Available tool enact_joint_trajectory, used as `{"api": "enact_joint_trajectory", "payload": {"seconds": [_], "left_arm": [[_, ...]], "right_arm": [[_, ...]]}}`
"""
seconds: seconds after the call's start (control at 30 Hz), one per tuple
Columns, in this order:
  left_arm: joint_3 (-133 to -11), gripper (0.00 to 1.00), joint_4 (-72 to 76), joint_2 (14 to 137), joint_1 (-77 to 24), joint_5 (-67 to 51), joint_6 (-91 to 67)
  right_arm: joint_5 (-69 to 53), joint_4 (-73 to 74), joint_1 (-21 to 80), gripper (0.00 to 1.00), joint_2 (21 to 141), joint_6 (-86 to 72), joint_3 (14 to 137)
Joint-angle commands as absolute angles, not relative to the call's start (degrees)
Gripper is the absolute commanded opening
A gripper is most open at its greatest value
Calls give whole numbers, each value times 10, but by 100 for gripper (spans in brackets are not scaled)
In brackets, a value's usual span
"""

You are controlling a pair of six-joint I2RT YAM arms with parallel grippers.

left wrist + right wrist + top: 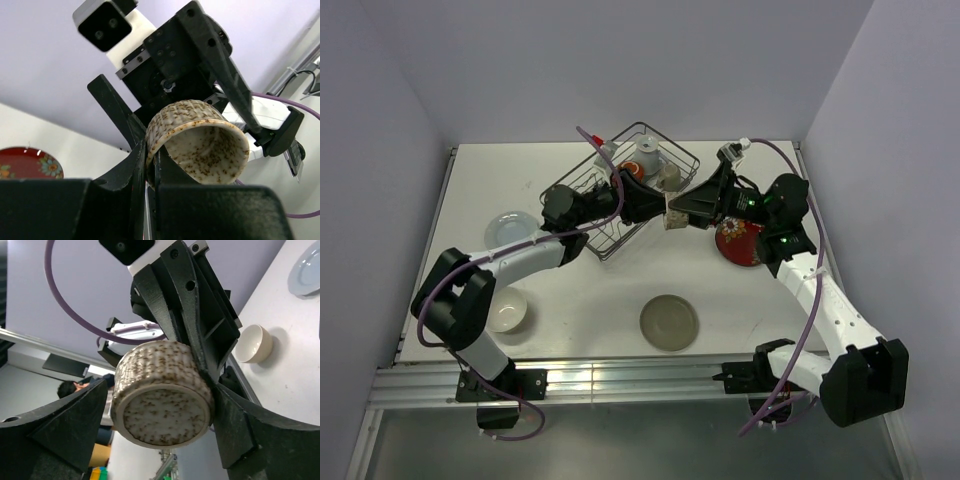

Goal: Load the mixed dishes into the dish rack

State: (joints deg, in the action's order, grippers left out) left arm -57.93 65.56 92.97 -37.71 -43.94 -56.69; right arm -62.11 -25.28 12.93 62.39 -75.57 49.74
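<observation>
Left gripper (150, 161) is pinched narrow on the cup (200, 142): one finger inside the rim, one outside, clamping the thin wall, so the cup hangs sideways with its mouth toward the left wrist camera and its base toward the right one. Right gripper (160, 415) stands wide, a finger on either side of the cup's body with a clear gap on at least one side, so it carries no load. This looks like a mid-air handover, with the left arm the sole holder. A rim pinch is probably meant to leave the body free for the right gripper to take. The cup is stoneware, a short cylinder in glossy cream glaze with dense brown speckle, a flat unflared base and a slightly rounded lip. It is hard and slick, so a wall pinch could let it swivel. It hangs above the table (570, 300), just off the rack's right corner and not yet inside. The rack is dark wire, set askew at the back centre, with the mug (633, 171) and a couple of pale cups already in it. Outside it are the red plate (740, 245) by the right edge, the olive plate (669, 322) at front centre, the pale plate (510, 228) at the left edge and the bowl (507, 312) at front left. Those four are shallow and round, and the plates will likely need the wavy dividers to stand on edge.
</observation>
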Motion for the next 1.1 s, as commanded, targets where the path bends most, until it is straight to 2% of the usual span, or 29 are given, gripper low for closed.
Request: {"api": "enact_joint_trajectory", "payload": {"seconds": [0.0,0.07,0.17,0.2,0.23,0.3,0.33,0.37,0.4,0.47,0.5,0.6,0.8,1.07], "left_arm": [[-613,0,744,935,-374,-452,-587],[-614,0,733,935,-373,-452,-584],[-613,0,723,934,-370,-453,-576],[-610,0,727,935,-369,-454,-577],[-608,0,729,934,-368,-453,-581],[-604,0,736,936,-367,-453,-584],[-603,1,738,938,-367,-453,-588],[-602,3,739,939,-367,-453,-591],[-600,13,740,939,-367,-452,-593],[-596,24,735,932,-367,-445,-589],[-591,36,728,929,-367,-440,-585],[-584,48,701,912,-367,-432,-562],[-560,61,687,889,-354,-420,-554],[-508,65,590,797,-316,-384,-491]], "right_arm": [[-628,-316,135,86,618,-788,499],[-630,-310,135,84,617,-786,499],[-632,-302,135,70,615,-773,499],[-632,-301,135,55,616,-764,500],[-633,-303,135,48,617,-760,500],[-638,-318,134,27,620,-747,498],[-640,-324,134,22,621,-744,497],[-644,-348,134,19,622,-740,494],[-654,-358,133,12,626,-734,492],[-670,-403,131,9,630,-725,488],[-678,-421,131,4,633,-721,485],[-693,-450,130,0,636,-711,483],[-699,-403,127,0,643,-657,502],[-708,-274,111,0,652,-536,543]]}}
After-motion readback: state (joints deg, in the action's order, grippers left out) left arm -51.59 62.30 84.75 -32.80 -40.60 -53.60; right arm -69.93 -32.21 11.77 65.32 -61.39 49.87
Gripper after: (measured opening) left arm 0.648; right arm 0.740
